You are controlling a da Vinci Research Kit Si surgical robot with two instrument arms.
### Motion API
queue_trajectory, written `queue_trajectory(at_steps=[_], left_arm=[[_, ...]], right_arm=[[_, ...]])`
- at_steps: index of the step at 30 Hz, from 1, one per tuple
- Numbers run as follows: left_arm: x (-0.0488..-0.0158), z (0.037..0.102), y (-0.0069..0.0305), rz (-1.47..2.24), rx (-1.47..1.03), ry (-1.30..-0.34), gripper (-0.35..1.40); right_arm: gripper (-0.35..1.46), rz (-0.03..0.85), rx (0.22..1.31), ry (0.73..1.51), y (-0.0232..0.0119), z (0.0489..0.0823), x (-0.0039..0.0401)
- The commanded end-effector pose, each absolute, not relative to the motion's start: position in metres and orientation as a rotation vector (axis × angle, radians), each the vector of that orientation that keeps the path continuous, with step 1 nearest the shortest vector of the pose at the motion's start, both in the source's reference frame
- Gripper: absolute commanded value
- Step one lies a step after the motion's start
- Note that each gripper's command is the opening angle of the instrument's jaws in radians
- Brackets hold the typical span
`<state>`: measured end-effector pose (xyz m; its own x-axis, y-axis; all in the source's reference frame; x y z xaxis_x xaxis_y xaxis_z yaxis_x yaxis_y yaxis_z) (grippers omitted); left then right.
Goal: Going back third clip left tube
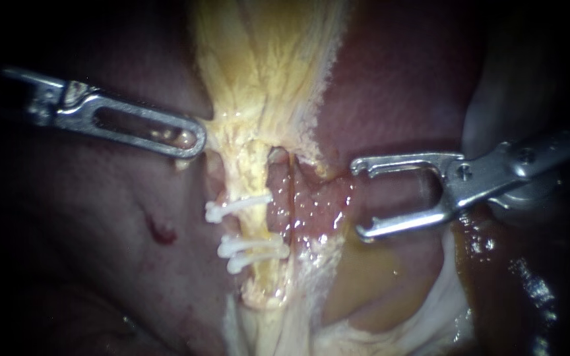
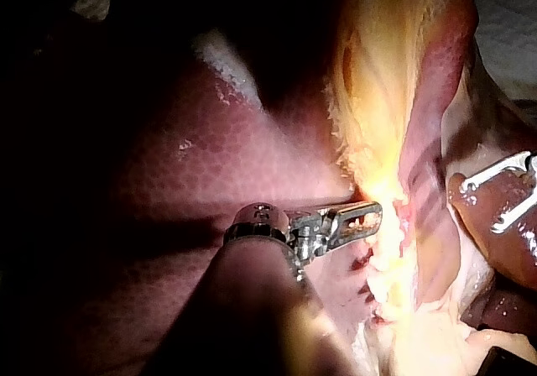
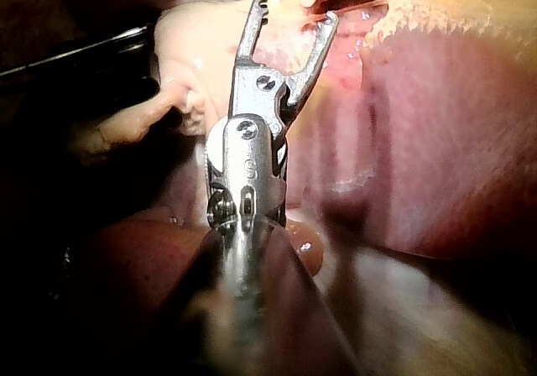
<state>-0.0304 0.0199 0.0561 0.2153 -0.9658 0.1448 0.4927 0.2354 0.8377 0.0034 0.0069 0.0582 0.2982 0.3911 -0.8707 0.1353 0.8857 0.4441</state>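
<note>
Hovering with the right hand wide open and empty, the left tube and its three clips straight ahead, long axis crosswise to the reach, left hand clamped on tissue just beyond the clips.

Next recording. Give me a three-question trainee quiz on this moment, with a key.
1. True or false: the right tool has open jaws with no clip between them.
2. How many white clips sit on the left tube?
3. The left tool grips: A) a clip B) yellow tissue C) nothing

Key: 1 true; 2 three; 3 B.
</note>
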Motion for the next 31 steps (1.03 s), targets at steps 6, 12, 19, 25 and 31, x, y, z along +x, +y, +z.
queue_trajectory(at_steps=[6, 12, 19, 25, 31], left_arm=[[-0.0323, 0.0585, 0.0194, -1.151, 0.742, -0.781, -0.35], [-0.0352, 0.0618, 0.0197, -1.137, 0.747, -0.772, -0.35], [-0.0362, 0.064, 0.0202, -1.126, 0.744, -0.763, -0.35], [-0.0362, 0.0637, 0.0201, -1.131, 0.747, -0.761, -0.35], [-0.0361, 0.0636, 0.02, -1.131, 0.748, -0.761, -0.35]], right_arm=[[0.49, 0.178, 0.486, 1.269, 0.0068, 0.0583, 0.0033], [0.49, 0.177, 0.486, 1.269, 0.0068, 0.0584, 0.0032], [0.49, 0.179, 0.485, 1.272, 0.0068, 0.0585, 0.0031], [0.49, 0.179, 0.485, 1.272, 0.0068, 0.0584, 0.0031], [0.49, 0.179, 0.486, 1.272, 0.0067, 0.0582, 0.0031]])
